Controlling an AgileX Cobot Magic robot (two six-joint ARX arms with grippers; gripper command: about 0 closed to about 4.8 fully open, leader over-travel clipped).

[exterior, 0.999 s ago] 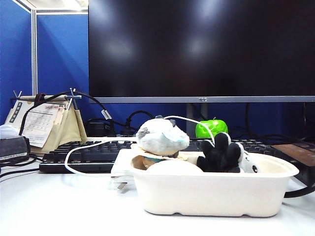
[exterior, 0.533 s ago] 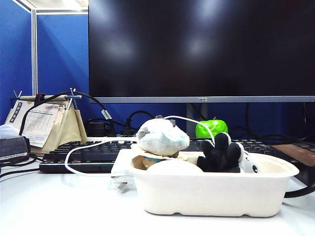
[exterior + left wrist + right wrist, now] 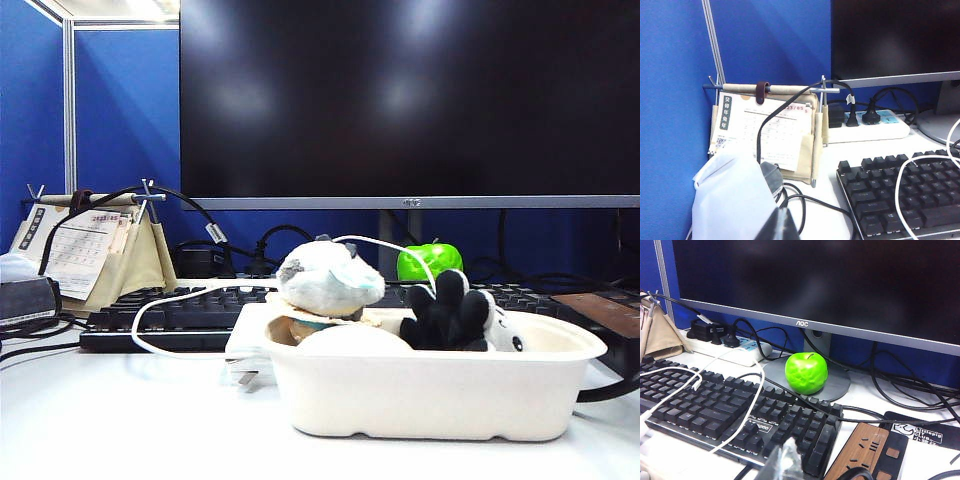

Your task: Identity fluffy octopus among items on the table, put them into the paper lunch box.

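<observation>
The fluffy octopus [image 3: 452, 312] lies inside the paper lunch box [image 3: 440, 395] at its right end, black tentacles pointing up, white head just right of them. The box stands on the white table [image 3: 120, 425], right of centre. Neither gripper shows in the exterior view. In the left wrist view my left gripper [image 3: 780, 223] is only a dark tip with the fingers together, held above a white bag [image 3: 732, 200] far from the box. My right gripper [image 3: 788, 460] shows as a shut pale tip over the keyboard [image 3: 715, 405], nothing held.
A pale grey-white plush [image 3: 328, 278] rests on the box's left rim above a cream rounded item [image 3: 350, 338]. Behind stand a monitor [image 3: 400, 100], a green apple [image 3: 430, 260], a desk calendar [image 3: 85, 250], a power strip [image 3: 865, 127] and loose cables [image 3: 160, 300].
</observation>
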